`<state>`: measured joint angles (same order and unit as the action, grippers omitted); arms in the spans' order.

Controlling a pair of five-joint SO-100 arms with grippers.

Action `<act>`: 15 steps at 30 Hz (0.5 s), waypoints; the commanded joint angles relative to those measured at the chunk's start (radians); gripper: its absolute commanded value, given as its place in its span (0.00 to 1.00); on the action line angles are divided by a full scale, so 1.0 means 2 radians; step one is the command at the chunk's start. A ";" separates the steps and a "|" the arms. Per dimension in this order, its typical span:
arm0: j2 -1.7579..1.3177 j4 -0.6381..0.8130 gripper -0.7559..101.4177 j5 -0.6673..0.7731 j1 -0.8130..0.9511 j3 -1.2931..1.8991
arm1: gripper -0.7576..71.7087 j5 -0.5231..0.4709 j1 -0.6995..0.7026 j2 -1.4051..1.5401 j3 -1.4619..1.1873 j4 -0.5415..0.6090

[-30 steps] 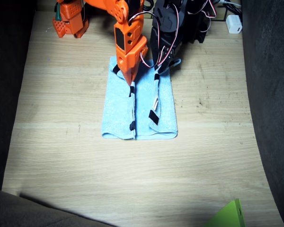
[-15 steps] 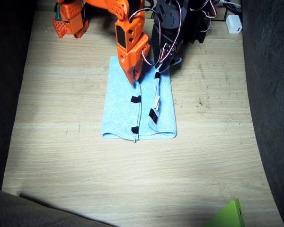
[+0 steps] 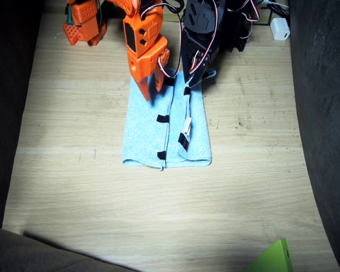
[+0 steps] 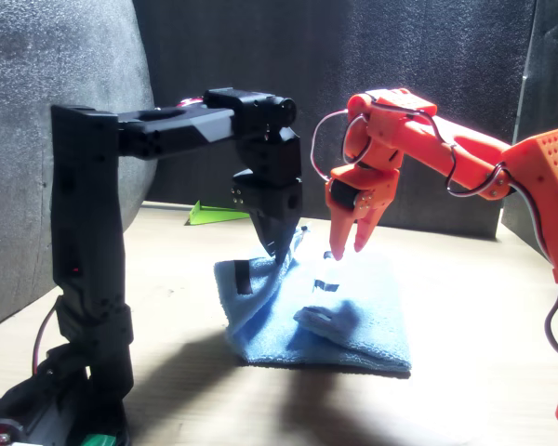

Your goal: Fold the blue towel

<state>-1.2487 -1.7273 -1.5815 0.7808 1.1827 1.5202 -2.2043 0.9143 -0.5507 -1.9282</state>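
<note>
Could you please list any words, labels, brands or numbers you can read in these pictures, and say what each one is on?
None: no view shows readable text.
Light sky-blue terry towel: its tiny white tag is too small to show any print.
Black tape patches on the towel: plain, no writing.
Orange right arm and black left arm: no visible lettering.
White plug block at the table's far edge: blank as seen.

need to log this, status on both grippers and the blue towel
Right gripper open, raised over the blue towel. Left gripper shut on the towel's far edge. Both side flaps folded to the middle. Nothing in the way.
</note>
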 commanded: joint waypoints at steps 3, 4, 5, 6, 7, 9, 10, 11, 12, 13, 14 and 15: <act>0.045 -0.031 0.01 -0.005 -0.026 -0.093 | 0.35 -0.016 0.062 0.107 -0.061 -0.004; 0.057 -0.037 0.01 -0.005 -0.030 -0.110 | 0.34 -0.020 0.071 0.117 -0.072 -0.004; 0.068 -0.043 0.01 -0.005 -0.035 -0.127 | 0.34 -0.023 0.080 0.126 -0.083 -0.003; 0.081 -0.050 0.01 -0.004 -0.038 -0.145 | 0.34 -0.026 0.087 0.133 -0.091 -0.003; 0.096 -0.058 0.01 -0.004 -0.043 -0.165 | 0.33 -0.031 0.093 0.139 -0.099 -0.003; 0.130 -0.080 0.01 -0.004 -0.053 -0.213 | 0.33 -0.035 0.101 0.149 -0.110 -0.003; 0.147 -0.092 0.01 -0.004 -0.057 -0.240 | 0.33 -0.037 0.103 0.153 -0.115 -0.003; 0.166 -0.106 0.01 -0.005 -0.061 -0.272 | 0.33 -0.038 0.104 0.159 -0.120 -0.003; 0.186 -0.123 0.01 -0.005 -0.062 -0.309 | 0.33 -0.039 0.104 0.164 -0.125 -0.003; 0.210 -0.143 0.01 -0.004 -0.064 -0.353 | 0.33 -0.041 0.104 0.168 -0.130 -0.003; 0.234 -0.162 0.01 -0.003 -0.064 -0.394 | 0.33 -0.041 0.103 0.172 -0.135 -0.002; 0.241 -0.163 0.01 -0.002 -0.064 -0.409 | 0.33 -0.041 0.103 0.175 -0.140 -0.002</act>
<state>-0.7992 -2.0064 -1.5800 0.6535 0.5415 1.4358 -1.9957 1.1919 -0.8145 -1.9282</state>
